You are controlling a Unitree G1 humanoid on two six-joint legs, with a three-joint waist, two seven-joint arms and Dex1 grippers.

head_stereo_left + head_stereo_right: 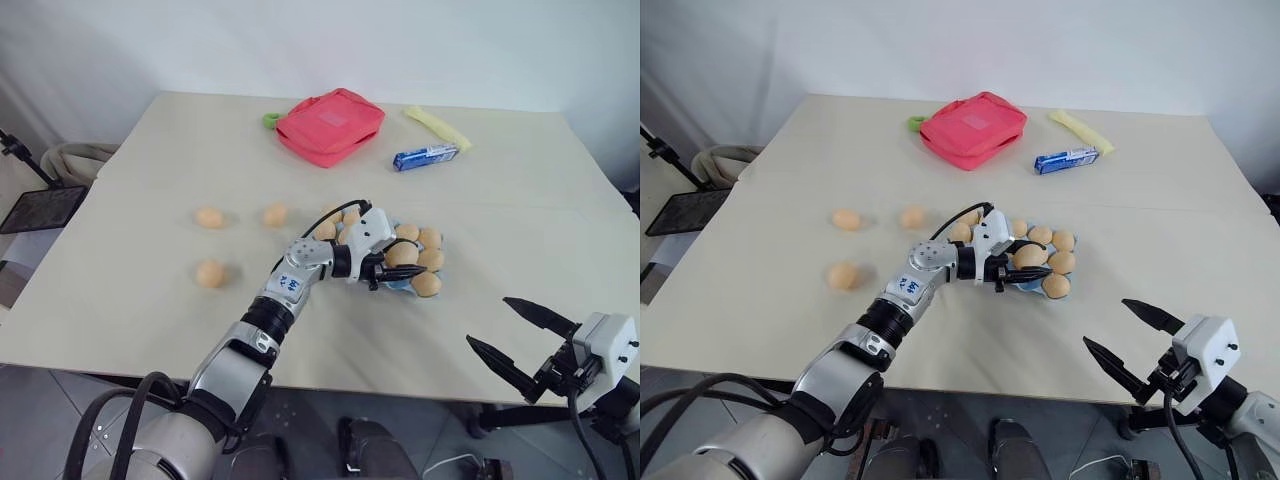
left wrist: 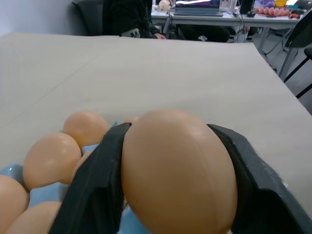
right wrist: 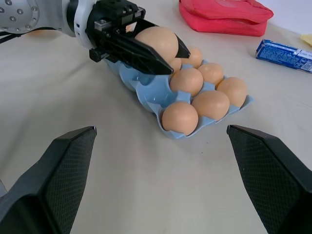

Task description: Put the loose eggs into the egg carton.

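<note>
Here the left gripper (image 3: 163,53) pinches an egg (image 3: 157,41) just above the egg carton (image 3: 146,90).

Lighting is bright, even and diffuse from overhead. Shadows on the desk (image 1: 150,300) are soft and faint. No harsh glare. The held egg (image 2: 178,170) up close appears slightly soft; the background beyond is sharp enough.

place: office or lab workroom | surface: plain beige table (image 1: 150,300) against a bare white wall (image 1: 300,40) | background in left wrist view: desks with an open laptop (image 2: 197,6), a seated person (image 2: 129,17) in dark clothing, black chair frames (image 2: 297,44) | floor: grey tiles (image 1: 40,420) | beside table: black stand with tray (image 1: 40,205)
</note>
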